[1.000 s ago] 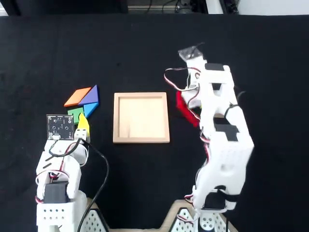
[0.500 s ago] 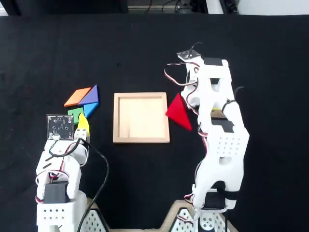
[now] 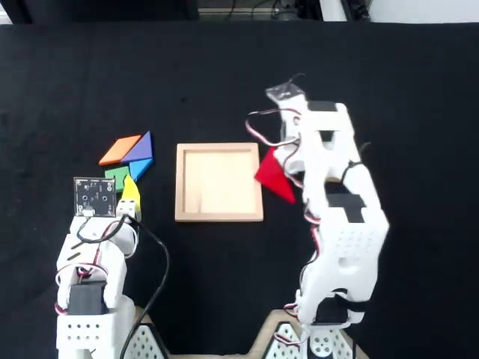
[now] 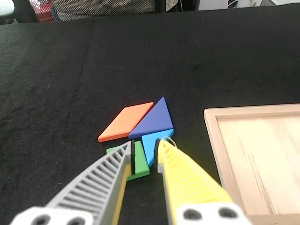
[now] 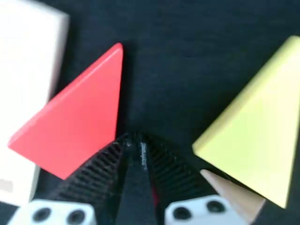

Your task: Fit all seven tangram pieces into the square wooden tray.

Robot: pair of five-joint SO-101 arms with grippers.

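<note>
The square wooden tray (image 3: pixel 218 217) lies flat on the black table (image 3: pixel 224 75), a pale frame with a raised rim. The red triangle (image 3: pixel 271 178) lies flat on the cloth just beside the tray's right rim, one corner close against it. In the right wrist view it is a thick, matte slab with crisp edges. The right gripper (image 5: pixel 135 140) has its dark ribbed fingers drawn together with nothing between them, and the tips sit right at the triangle's edge. A pale yellow triangle (image 5: pixel 253 136) lies near on the other side, with a tan piece (image 5: pixel 232 194) touching its lower edge. To the tray's left is a tight cluster of an orange parallelogram (image 4: pixel 125 122), a dark blue triangle (image 4: pixel 154 123), a light blue triangle (image 4: pixel 151 145) and a green square (image 4: pixel 139 161), all edge to edge. The left gripper (image 4: pixel 144 144) is over the green square with its grey and yellow fingers slightly parted and holding nothing.
</note>
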